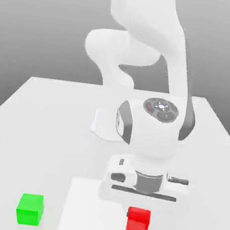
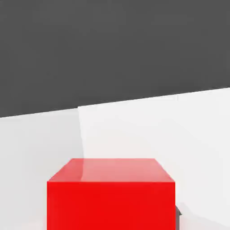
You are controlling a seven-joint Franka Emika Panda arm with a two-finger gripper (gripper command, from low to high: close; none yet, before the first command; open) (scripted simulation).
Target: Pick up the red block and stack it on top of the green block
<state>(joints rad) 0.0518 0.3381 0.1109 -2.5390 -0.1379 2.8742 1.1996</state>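
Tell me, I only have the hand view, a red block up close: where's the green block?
Observer: The green block sits on the white table, toward the exterior view's left of the red block.
Operator: Are the two touching?
Observer: No, bare table lies between them.
Operator: Where's the hand?
Observer: The arm's hand is directly above the red block, low over it.

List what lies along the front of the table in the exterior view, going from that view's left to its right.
green block → red block, which sits below the arm's hand.
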